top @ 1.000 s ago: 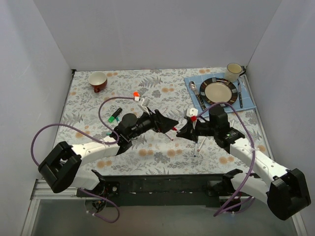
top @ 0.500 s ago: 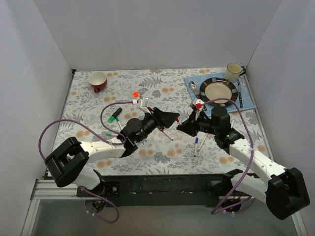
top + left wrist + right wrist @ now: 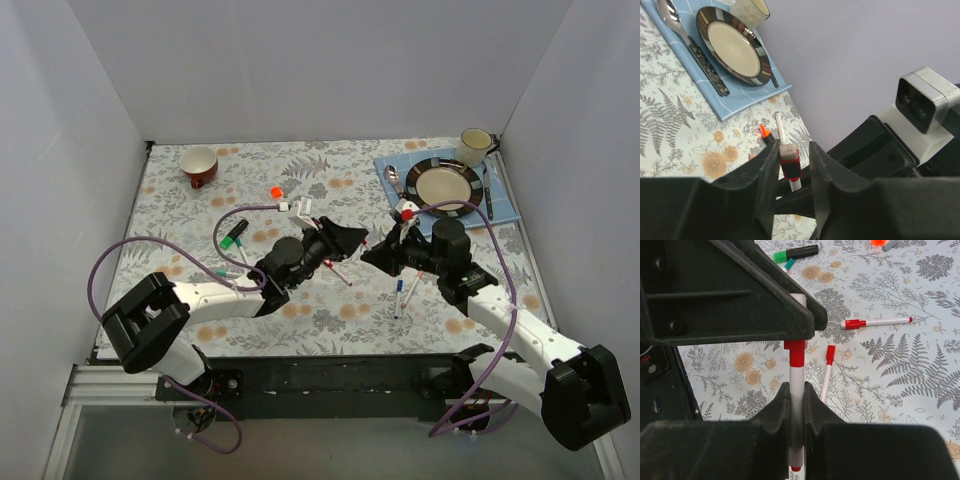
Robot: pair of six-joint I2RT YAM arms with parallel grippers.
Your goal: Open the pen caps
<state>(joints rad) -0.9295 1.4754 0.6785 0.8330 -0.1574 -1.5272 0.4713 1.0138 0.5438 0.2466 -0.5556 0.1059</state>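
Left tool (image 3: 358, 239), top view: drawn in from fully spread a second ago, tip to tip with right tool (image 3: 370, 254) over the bench (image 3: 330, 180), near-left of the plate (image 3: 443, 186). Left wrist view: jaws straddling red cap (image 3: 790, 167); firm clamp not confirmable. Cap pull judged next. Right wrist view: right tool clenched on white pen (image 3: 796, 374), long axis straight up frame, capped end pointing away into left tool.

Tally of pens and tableware, floral tabletop (image 3: 330, 165)
At least seven pens: three red-capped pens (image 3: 875, 322), one blue-tipped pen (image 3: 399, 298), one teal-capped pen (image 3: 789, 264), one green-capped black marker (image 3: 796, 252), one orange marker (image 3: 276, 191); two cups (image 3: 199, 165), one plate (image 3: 443, 186), one spoon (image 3: 393, 180), one blue placemat (image 3: 503, 210)
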